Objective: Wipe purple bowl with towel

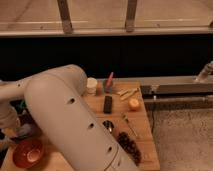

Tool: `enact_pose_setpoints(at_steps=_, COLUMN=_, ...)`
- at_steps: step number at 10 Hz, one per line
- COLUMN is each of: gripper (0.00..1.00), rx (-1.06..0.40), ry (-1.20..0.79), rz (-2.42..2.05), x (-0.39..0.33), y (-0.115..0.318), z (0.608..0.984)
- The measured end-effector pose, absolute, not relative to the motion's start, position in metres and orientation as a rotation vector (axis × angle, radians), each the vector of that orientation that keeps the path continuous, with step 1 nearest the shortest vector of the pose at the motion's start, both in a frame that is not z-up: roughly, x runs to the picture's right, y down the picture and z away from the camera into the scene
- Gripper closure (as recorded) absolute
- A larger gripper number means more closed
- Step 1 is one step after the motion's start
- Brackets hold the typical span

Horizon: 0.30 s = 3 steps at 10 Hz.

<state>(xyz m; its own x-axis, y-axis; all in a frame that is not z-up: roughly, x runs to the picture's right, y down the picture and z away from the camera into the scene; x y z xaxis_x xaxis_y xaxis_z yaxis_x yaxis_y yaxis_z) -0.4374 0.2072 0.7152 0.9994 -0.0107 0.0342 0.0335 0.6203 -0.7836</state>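
Observation:
My arm (70, 120) reaches in a wide sweep from the left across the wooden table (142, 135). My gripper (11, 136) is at the far left edge, low over the table and mostly hidden by the wrist. Just right of it a dark rounded shape, which seems to be the purple bowl (26, 121), shows in the gap between wrist and arm. A pale patch that may be the towel (27, 131) lies at its front edge. I cannot tell if the gripper holds it. The orange-red bowl (27, 153) sits in front.
On the table's right half are a white cup (91, 85), a dark cup with a red utensil (107, 85), a black bar (107, 104), an orange (133, 104), a small metal cup (108, 125) and dark grapes (130, 146). A metal rail (175, 89) runs to the right.

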Motion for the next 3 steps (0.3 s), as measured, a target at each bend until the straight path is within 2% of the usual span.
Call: enact_pose_setpoints(at_steps=3, gripper=1.0, rx=-0.894, ry=-0.007, rz=0.022, x=-0.416, y=0.172, z=0.74)
